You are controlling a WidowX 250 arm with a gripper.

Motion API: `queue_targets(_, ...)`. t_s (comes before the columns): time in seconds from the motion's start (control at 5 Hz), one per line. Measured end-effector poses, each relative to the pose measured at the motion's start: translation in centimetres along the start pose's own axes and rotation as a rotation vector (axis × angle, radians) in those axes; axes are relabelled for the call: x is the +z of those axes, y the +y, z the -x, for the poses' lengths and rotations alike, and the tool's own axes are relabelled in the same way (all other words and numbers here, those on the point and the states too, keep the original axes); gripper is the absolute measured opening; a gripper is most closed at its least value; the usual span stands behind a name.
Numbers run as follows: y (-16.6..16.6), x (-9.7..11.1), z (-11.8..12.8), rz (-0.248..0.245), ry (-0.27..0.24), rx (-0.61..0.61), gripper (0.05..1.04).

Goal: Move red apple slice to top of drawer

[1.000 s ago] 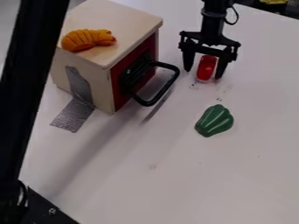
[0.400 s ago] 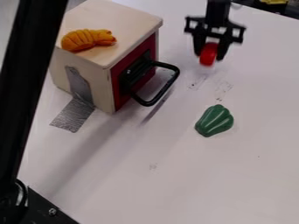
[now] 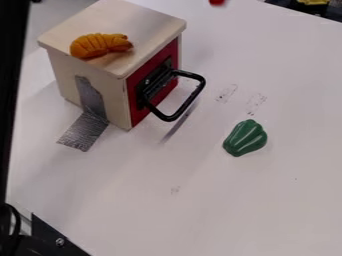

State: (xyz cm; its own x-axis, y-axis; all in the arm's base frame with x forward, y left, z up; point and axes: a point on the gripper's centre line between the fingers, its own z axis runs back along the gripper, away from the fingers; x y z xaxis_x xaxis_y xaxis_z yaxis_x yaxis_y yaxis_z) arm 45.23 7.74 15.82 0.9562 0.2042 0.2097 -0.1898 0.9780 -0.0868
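Observation:
The red apple slice (image 3: 217,2) is at the top edge of the camera view, cut off by it, right of the drawer box. The wooden drawer box (image 3: 150,21) stands at the upper left, with a red front and a black handle (image 3: 195,93). An orange ribbed toy (image 3: 97,45) lies on its top, toward the left front part.
A green ribbed toy (image 3: 245,138) lies on the white table right of the handle. Grey tape (image 3: 84,131) runs from the box's side onto the table. A black beam (image 3: 10,100) spans the left edge, with a black bracket (image 3: 57,235) at the lower left.
The gripper closed on the red slice and moved up, carrying it from the table beyond the handle to the top edge. The black beam has shifted left. Box and other toys are unmoved.

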Motion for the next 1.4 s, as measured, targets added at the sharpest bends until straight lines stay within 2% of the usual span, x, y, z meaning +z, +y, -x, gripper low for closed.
queue_targets(0.2, 4.1, 6.6, -0.1, 0.015, -0.044, 0.021, 0.570)
queue_targets(0.4, 8.7, 8.9, 1.9, 0.009, -0.002, 0.035, 0.570)
queue_targets(0.6, 11.7, 8.7, 5.0, 0.002, 0.075, 0.039, 0.570)
queue_targets(1.0, 13.0, 5.3, 10.5, -0.064, 0.171, 0.016, 0.570)
queue_targets(1.2, 12.9, 3.4, 12.2, -0.091, 0.193, 0.004, 0.570)
queue_targets(1.4, 13.1, 2.6, 12.4, -0.116, 0.192, -0.008, 0.570)
